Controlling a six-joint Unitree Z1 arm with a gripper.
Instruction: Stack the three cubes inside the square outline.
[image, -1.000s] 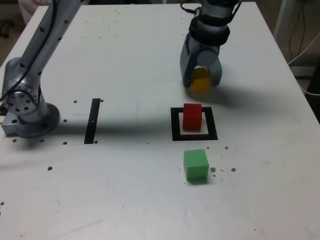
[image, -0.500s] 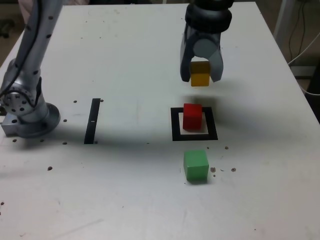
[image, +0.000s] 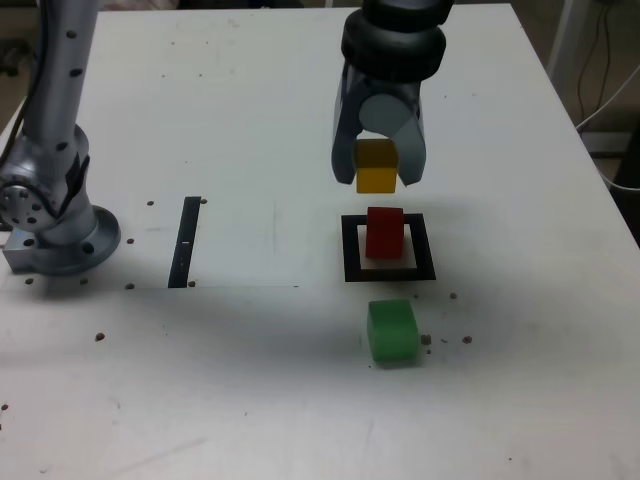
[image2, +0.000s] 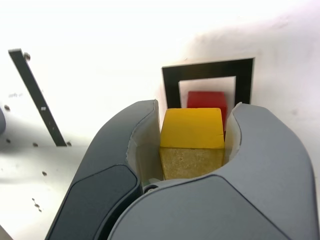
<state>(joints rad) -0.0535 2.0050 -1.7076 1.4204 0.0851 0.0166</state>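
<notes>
My gripper (image: 377, 172) is shut on the yellow cube (image: 377, 166), held in the air just behind and above the red cube (image: 385, 232). The red cube stands inside the square outline (image: 389, 271), a thick black frame with a white centre. The green cube (image: 391, 330) rests on the table in front of the outline, nearer the camera. In the wrist view the yellow cube (image2: 192, 129) sits between the two grey fingers (image2: 137, 135), with the red cube (image2: 206, 99) and the outline (image2: 170, 82) showing beyond it.
A thin black strip (image: 186, 240) lies on the white table at the exterior view's left, near the arm's base (image: 55, 235). Small dark specks dot the table (image: 250, 400). Cables hang past the table's right edge (image: 600, 100).
The gripper has lifted the yellow cube off the table and carried it toward the camera and slightly to the exterior view's left, closer to the red cube.
</notes>
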